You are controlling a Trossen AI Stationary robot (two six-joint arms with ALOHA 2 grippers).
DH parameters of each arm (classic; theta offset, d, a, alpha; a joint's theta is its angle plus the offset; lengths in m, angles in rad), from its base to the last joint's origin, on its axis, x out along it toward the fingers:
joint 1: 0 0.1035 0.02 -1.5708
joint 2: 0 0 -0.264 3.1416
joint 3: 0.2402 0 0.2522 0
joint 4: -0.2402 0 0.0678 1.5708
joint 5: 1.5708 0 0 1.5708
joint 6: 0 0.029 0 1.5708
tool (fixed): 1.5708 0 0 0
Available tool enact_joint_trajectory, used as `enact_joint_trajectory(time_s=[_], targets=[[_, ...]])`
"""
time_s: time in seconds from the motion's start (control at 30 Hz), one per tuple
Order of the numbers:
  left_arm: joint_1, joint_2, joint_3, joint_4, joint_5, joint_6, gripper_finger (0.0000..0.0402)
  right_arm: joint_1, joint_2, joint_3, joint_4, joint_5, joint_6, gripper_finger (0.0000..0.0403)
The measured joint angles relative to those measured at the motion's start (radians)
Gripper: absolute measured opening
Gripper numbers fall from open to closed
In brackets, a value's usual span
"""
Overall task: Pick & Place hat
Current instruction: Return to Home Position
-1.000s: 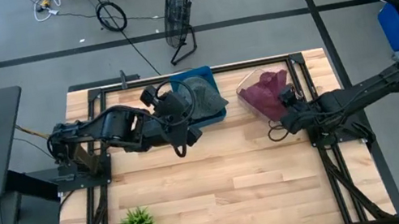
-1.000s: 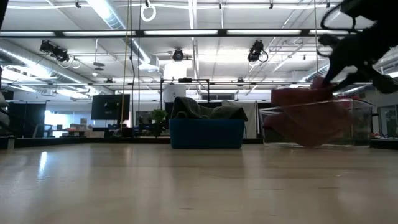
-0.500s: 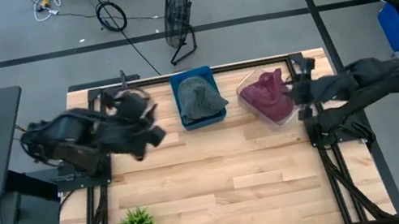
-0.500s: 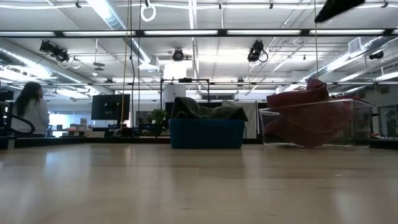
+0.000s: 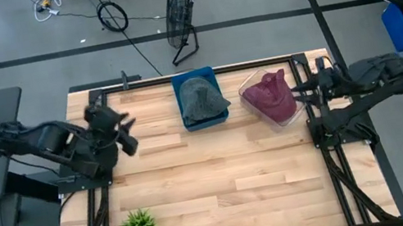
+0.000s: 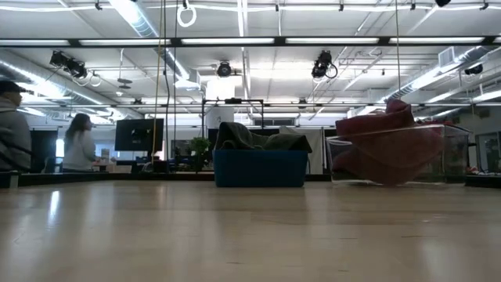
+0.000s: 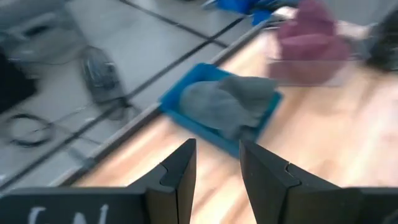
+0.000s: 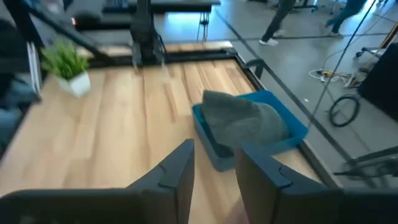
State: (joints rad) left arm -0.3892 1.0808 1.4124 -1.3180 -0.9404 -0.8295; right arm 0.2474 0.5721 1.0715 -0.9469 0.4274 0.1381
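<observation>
Both arms have drawn back, left pincer (image 7: 216, 144) and right pincer (image 8: 213, 148) slightly spread, empty; gray cap (image 5: 200, 96) in blue bin (image 5: 178, 84), red caps (image 5: 271, 92) in clear bin (image 5: 295, 115), so sorting seems finished.

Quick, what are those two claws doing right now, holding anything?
Left dark two-finger gripper: slightly open, holding nothing.
Right dark two-finger gripper: slightly open, holding nothing.

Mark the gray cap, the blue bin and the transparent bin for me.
gray cap (image 5: 200, 96): high view, middle of its crown.
blue bin (image 6: 260, 169): low view, front wall.
transparent bin (image 6: 456, 153): low view, clear right end of its wall.
</observation>
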Motion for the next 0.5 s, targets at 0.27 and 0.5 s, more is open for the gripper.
enact_joint_trajectory(time_s=[0.27, 0.5], targets=[[-0.004, -0.188, -0.508, 0.871, 0.241, 0.479, 0.0126, 0.002, -0.096, -0.311, 0.307, -0.009, 0.053, 0.0116], [0.087, -0.36, -0.773, 1.18, 0.43, 0.681, 0.0126, 0.002, -0.221, -0.504, 0.5, -0.091, 0.079, 0.0116]])
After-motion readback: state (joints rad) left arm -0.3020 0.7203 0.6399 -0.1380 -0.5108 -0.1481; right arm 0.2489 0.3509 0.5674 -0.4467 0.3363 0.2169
